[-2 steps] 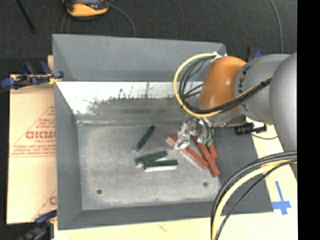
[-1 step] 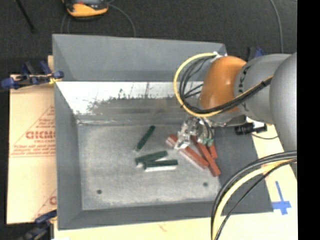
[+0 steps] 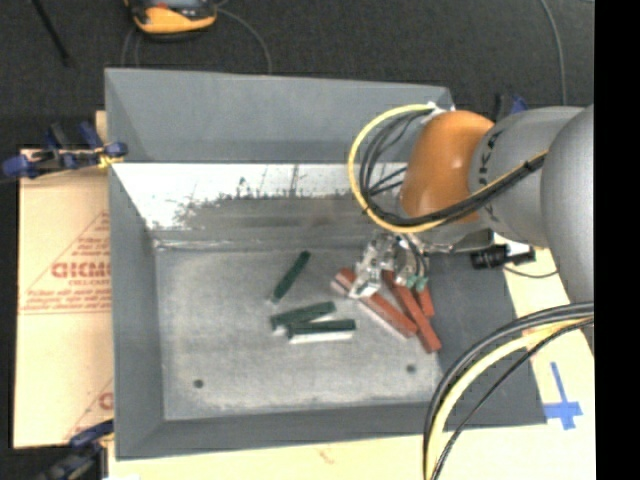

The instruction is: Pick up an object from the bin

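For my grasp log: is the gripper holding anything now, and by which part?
It cannot be told. The gripper sits low over the upper-left ends of the red-brown sticks, hiding any contact.

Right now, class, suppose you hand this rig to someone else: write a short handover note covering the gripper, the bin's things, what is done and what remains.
Gripper: low at the right of the bin, over the upper-left ends of the red-brown bars; whether it grips one cannot be told.
Things: a dark green stick lies tilted mid-floor; below it, green bars beside a white strip.
Done: nothing lifted clear.
Left: grasp one thing and raise it out.
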Motion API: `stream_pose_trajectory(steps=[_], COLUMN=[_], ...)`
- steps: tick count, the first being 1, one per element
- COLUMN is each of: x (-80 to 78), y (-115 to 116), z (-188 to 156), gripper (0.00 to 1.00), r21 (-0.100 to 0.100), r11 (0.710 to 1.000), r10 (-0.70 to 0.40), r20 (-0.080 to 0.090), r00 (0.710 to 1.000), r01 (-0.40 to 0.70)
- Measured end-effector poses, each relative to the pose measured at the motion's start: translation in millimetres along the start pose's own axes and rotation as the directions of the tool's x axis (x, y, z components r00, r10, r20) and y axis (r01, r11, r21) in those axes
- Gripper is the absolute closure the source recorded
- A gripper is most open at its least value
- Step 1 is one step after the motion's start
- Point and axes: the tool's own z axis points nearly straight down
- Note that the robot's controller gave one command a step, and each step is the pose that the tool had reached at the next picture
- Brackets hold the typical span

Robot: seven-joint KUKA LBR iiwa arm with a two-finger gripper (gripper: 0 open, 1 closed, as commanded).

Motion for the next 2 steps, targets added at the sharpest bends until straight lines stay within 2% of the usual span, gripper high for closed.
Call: stream_pose_trajectory(steps=[2], x=[2.1], y=[0], z=[-27], gripper=[1.00], r21=[0.000], r11=[1.000], r10=[-0.002], r20=[-0.009], r00=[1.000], r01=[0.002])
